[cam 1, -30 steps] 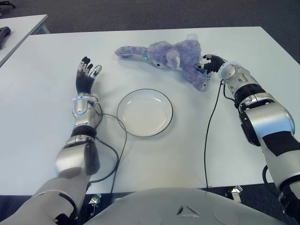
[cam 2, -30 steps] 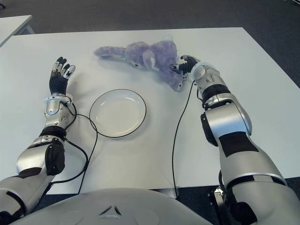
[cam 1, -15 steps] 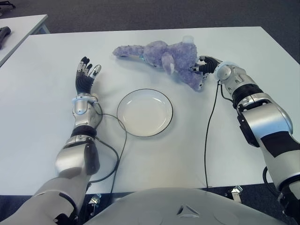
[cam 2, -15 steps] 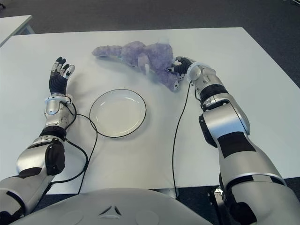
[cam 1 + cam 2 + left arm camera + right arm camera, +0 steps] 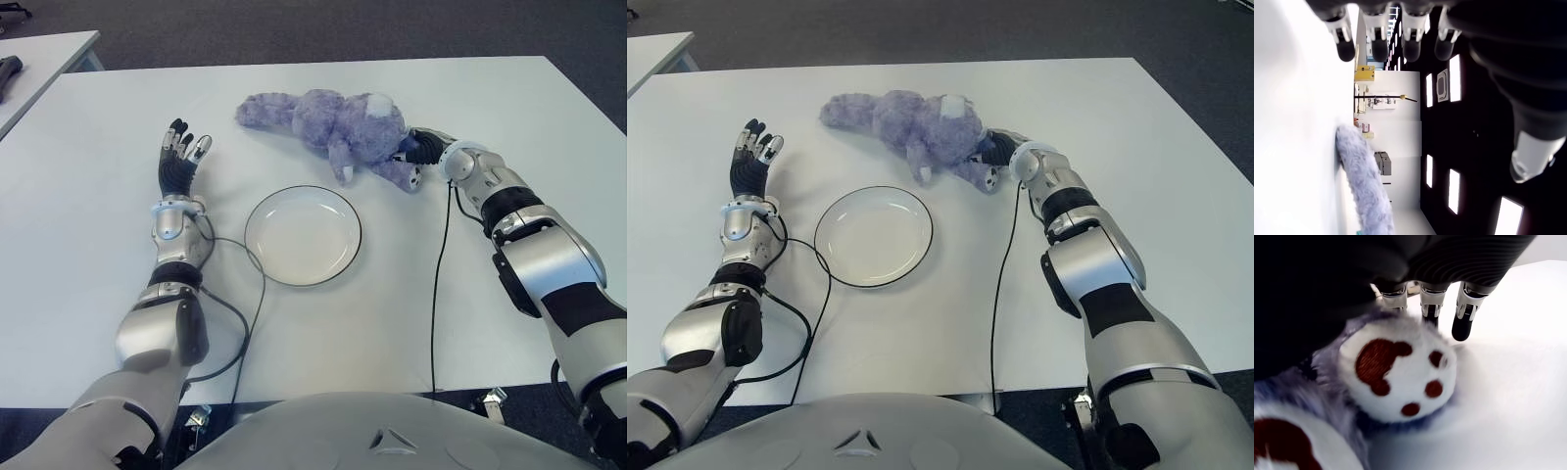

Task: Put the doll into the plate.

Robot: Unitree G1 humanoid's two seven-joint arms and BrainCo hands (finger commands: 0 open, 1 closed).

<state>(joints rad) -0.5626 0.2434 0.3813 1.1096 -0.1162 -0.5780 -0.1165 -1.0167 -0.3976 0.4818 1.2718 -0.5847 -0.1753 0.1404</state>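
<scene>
Silver-shelled arms, black joints, black fingers (image 5: 176, 147), trailing black cables.

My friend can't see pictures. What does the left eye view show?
The robot's right hand is closing on a foot of a fluffy purple plush doll lying on the white table, just beyond an empty round white plate with a dark rim. Its left hand shows open, left of the plate.
</scene>
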